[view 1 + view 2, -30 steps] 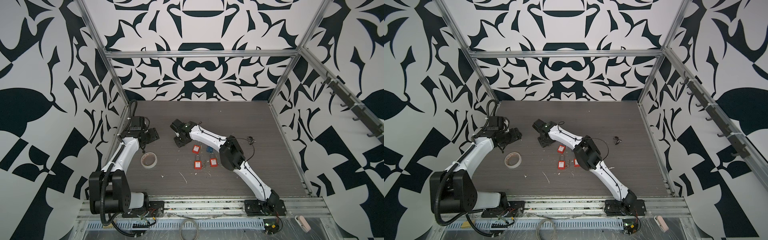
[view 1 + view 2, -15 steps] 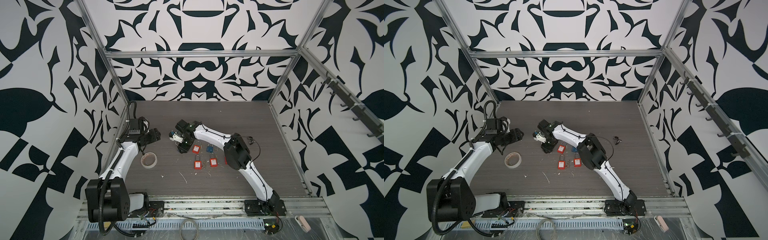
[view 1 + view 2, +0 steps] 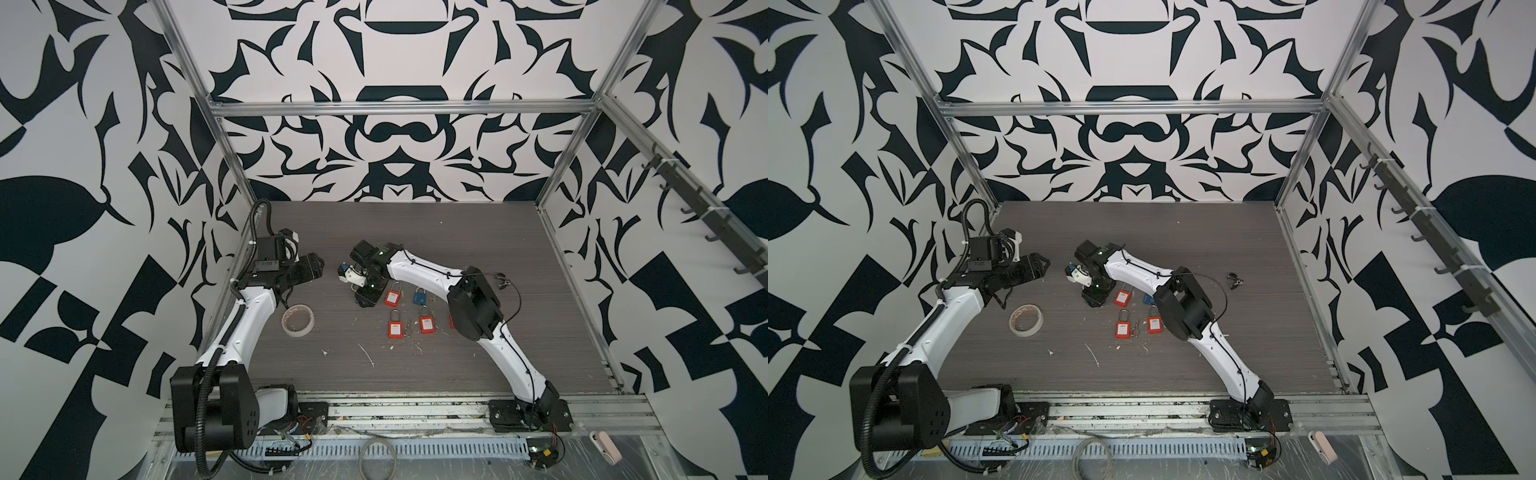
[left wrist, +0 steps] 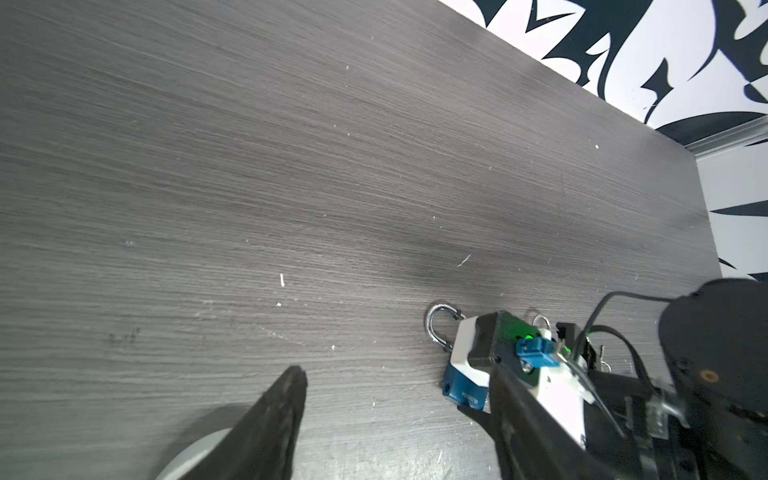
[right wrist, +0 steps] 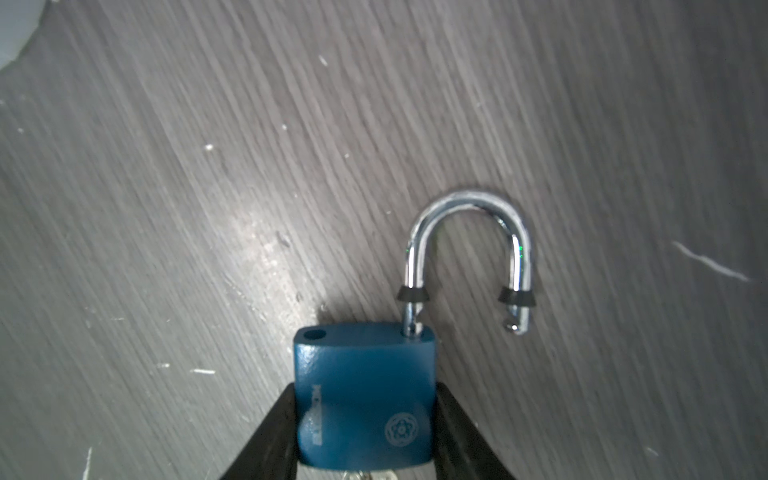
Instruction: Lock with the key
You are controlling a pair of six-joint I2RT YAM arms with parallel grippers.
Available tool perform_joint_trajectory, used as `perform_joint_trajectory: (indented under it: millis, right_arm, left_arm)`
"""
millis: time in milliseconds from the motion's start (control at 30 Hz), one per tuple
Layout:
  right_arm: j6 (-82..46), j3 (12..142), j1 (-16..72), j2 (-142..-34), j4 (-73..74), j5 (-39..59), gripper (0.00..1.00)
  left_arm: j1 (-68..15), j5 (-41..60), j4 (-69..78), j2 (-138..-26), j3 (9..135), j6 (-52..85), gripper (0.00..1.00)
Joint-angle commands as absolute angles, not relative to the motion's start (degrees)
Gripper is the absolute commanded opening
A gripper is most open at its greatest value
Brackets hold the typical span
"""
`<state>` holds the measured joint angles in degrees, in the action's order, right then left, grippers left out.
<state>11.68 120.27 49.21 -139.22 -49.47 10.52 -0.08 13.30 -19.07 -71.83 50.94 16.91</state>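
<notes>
As I watch from afar, both arms reach over the desk (image 3: 415,232).
My left end effector (image 3: 313,266) stands with jaws apart; my right end effector (image 5: 365,390) is clamped on the blue padlock (image 5: 365,361) near the desk's middle, its shackle (image 5: 469,203) swung open.

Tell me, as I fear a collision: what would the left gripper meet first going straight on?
Likely the blue padlock in the right gripper, just ahead; depth is unclear, so perhaps the table.

2 top views overlook the whole table (image 3: 415,232); wrist views sit close.
</notes>
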Motion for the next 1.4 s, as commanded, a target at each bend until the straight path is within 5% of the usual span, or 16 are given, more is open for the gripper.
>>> perform_joint_trajectory:
  millis: [0, 400, 900, 1167, 1367]
  right_arm:
    - [8.5, 120.0, 49.2, -136.0, -49.5, 8.3, 0.51]
    - [10.5, 114.4, 49.3, -133.8, -44.1, 11.4, 0.57]
    - [13.0, 117.6, 50.4, -136.7, -46.1, 9.7, 0.50]
    - [13.6, 118.7, 51.9, -138.2, -47.7, 6.6, 0.59]
    - [14.1, 120.1, 52.1, -139.2, -49.2, 5.2, 0.46]
  left_arm:
    - [-0.1, 14.8, -17.8, -70.7, 49.2, 16.7, 0.71]
    - [-0.2, 16.0, -16.7, -70.5, 47.9, 17.5, 0.71]
    - [-0.2, 17.0, -16.4, -70.4, 47.6, 17.3, 0.71]
    - [-0.1, 17.0, -16.4, -70.5, 47.6, 17.2, 0.71]
    - [-0.2, 17.0, -16.6, -70.5, 47.9, 17.0, 0.71]
